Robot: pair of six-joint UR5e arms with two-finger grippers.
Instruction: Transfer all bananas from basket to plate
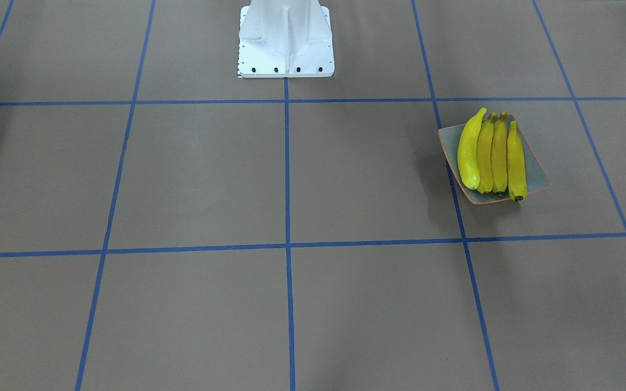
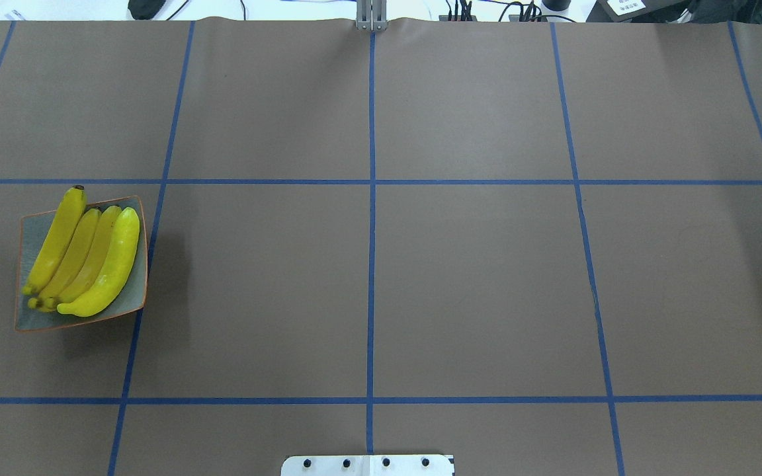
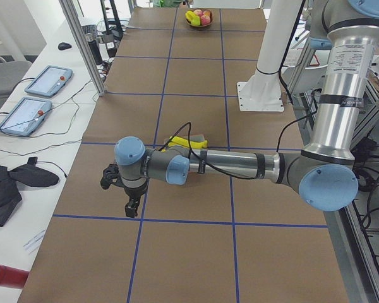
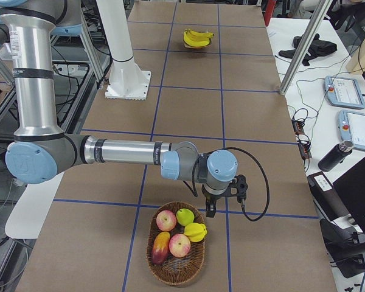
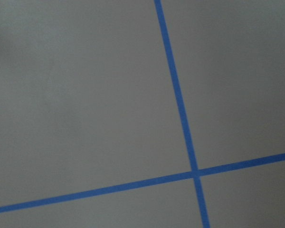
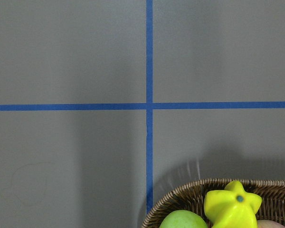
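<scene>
Bananas (image 1: 491,157), all four, lie side by side and touching on the plate (image 1: 536,174), which sits on my left side of the table (image 2: 368,284). One outer banana's dark tip pokes just past the plate's rim. The basket (image 4: 176,275), well apart at my right end, shows only apples (image 4: 166,220), a green pear, a reddish fruit and a yellow star fruit (image 6: 232,204). I see no banana in it.

My left gripper (image 3: 131,205) hangs well above bare table near the plate, and its wrist camera shows nothing but brown surface and blue tape. My right gripper (image 4: 208,208) hangs just beside the basket's far rim. Both appear only in the side views, so I cannot tell how wide either pair of jaws stands. Nothing yellow shows at either one.

I judge the transfer complete, so the step in hand is to check and pull clear. To do it well, I should look over the whole basket from the right wrist, since that camera catches only its edge now. My left forearm reaches across close to the plate, so that arm should lift straight up before it swings home. A low sideways sweep could clip the overhanging tip and roll the row off the dish.
</scene>
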